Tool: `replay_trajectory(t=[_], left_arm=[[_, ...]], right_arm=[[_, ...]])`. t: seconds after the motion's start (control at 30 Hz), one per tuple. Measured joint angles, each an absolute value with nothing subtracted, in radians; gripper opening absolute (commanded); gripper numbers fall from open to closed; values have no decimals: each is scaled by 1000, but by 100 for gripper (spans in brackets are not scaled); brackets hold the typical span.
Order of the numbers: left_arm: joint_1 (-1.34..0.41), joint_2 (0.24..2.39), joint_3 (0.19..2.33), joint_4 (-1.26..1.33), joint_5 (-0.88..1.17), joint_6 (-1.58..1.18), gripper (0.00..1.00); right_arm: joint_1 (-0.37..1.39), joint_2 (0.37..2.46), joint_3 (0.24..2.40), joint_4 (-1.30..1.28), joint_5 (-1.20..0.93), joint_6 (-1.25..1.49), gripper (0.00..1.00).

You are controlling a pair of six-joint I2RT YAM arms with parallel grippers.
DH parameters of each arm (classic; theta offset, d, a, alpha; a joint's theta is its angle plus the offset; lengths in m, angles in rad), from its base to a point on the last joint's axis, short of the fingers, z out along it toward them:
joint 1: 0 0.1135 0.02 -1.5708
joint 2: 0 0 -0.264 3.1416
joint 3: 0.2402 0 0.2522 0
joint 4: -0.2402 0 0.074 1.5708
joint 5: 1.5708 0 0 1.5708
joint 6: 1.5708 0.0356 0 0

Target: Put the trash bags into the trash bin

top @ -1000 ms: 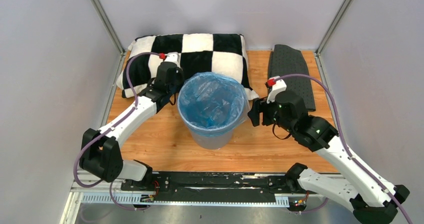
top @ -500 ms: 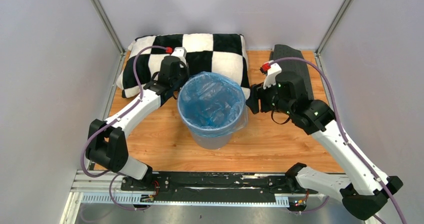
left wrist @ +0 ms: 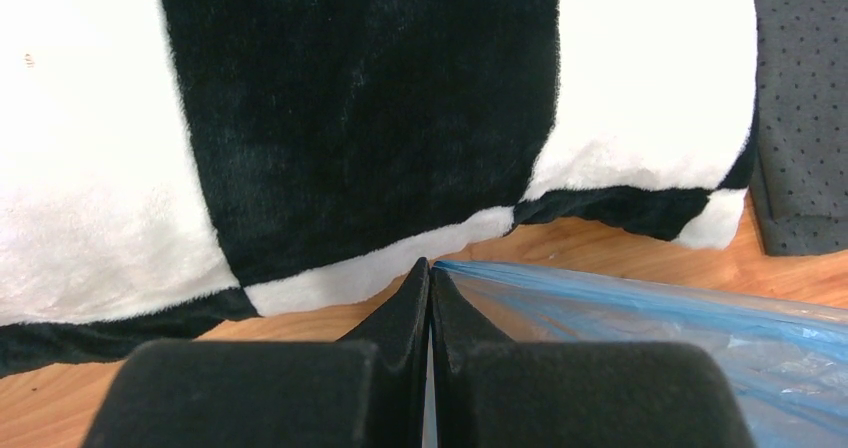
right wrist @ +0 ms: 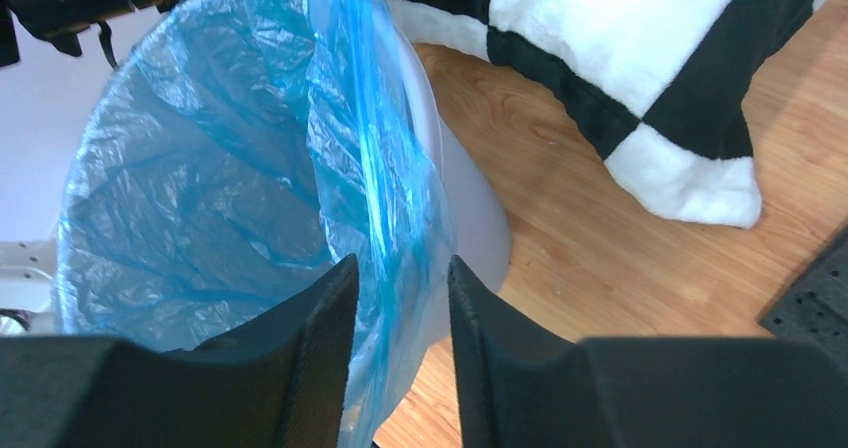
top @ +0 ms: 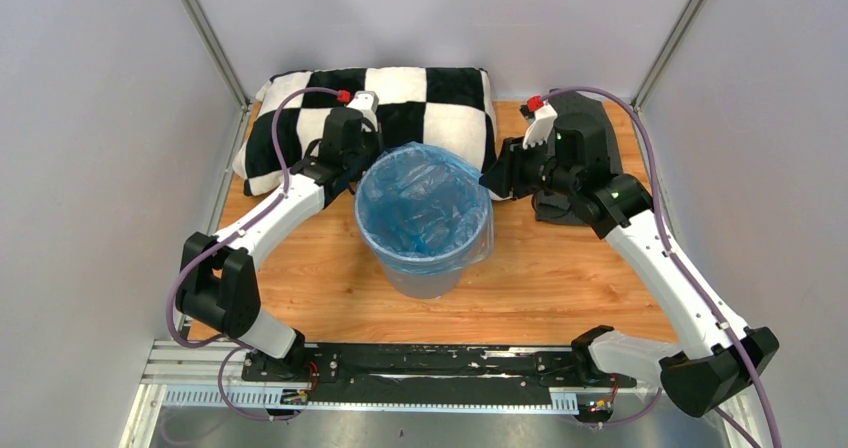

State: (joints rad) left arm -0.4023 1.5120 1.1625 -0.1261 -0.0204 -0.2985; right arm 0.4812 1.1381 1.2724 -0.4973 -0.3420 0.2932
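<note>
Top external view: the left gripper (top: 360,168), clenched, sits at the far-left rim of the trash bin (top: 430,280), which stands on the bench (top: 560,288) lined with the light-blue trash bag (top: 420,208). At the right rim, the right gripper (right wrist: 400,263) stands parted astride the bag's overhanging film.

Bright, even light is coming from overhead in the top view, and the arms are throwing only soft, short shadows on the table (top: 560,288). The left wrist camera is blowing out the pillow's (left wrist: 650,68) white squares. Up close, the left gripper (left wrist: 430,268) and right gripper (right wrist: 400,263) are blurring. The trash bag (right wrist: 230,168) is glinting faintly.
</note>
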Motion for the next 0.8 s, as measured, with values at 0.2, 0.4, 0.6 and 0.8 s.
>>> replay_trajectory(t=[0.2,0.4,0.6,0.8], left_arm=[[-402,1512,1168,-125,-18,-295,0],[-402,1512,1179,-126,-18,-288,0],[-402,1512,1184,-127,-18,-284,0],[-402,1512,1184,-128,-18,-284,0]], right_arm=[[460,1145,1271,-458,-387,327,37],[459,1145,1256,-449,-404,330,32],[459,1141,1226,-447,-404,330,23],[459,1133,1214,-448,-404,329,6]])
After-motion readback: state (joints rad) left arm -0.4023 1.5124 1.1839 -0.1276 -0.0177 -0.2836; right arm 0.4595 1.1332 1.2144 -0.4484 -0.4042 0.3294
